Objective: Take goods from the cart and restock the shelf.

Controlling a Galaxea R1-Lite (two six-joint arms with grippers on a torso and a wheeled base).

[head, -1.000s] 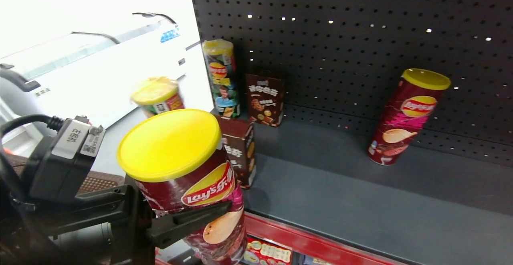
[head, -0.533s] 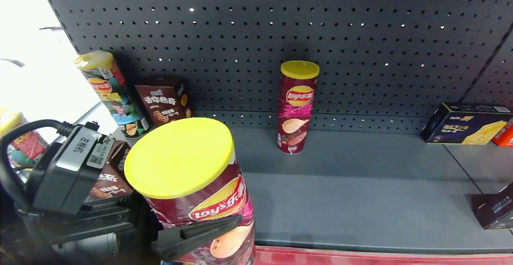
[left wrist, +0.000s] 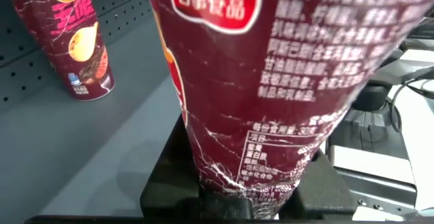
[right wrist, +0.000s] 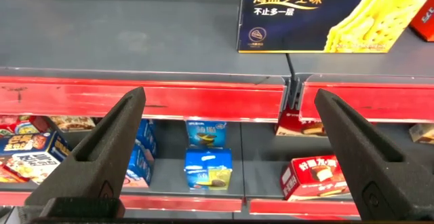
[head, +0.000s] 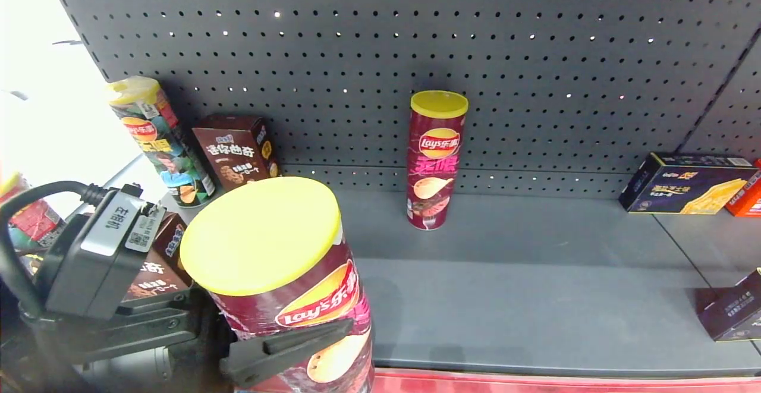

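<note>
At the front left corner of the shelf board [head: 535,274], your left gripper [head: 291,333] is clamped on a maroon chip can [head: 279,286] with a yellow lid. One black finger crosses the label halfway down the can, which stands roughly upright over the shelf's red front strip [head: 535,384]. From the left wrist you see the same chip can [left wrist: 271,68] rising out of the left gripper [left wrist: 247,190], gripped around its middle.

Farther back, a second maroon can [head: 436,158] stands upright on the board, close to the pegboard [head: 357,36] and well apart from the held one; the left wrist shows it too [left wrist: 71,41].

To your left sit a multicoloured can [head: 157,137] and a brown biscuit box [head: 235,152], both against the pegboard. Another brown box [head: 160,262] lies nearer the front, beside the left wrist. To your right, a dark blue cracker box [head: 684,191] lies just beside an orange box [head: 746,200], with a dark purple box [head: 731,313] at the front edge.

Your right gripper [right wrist: 229,98] is spread wide and holds nothing. It faces the red strip below the cracker box [right wrist: 325,13].
</note>
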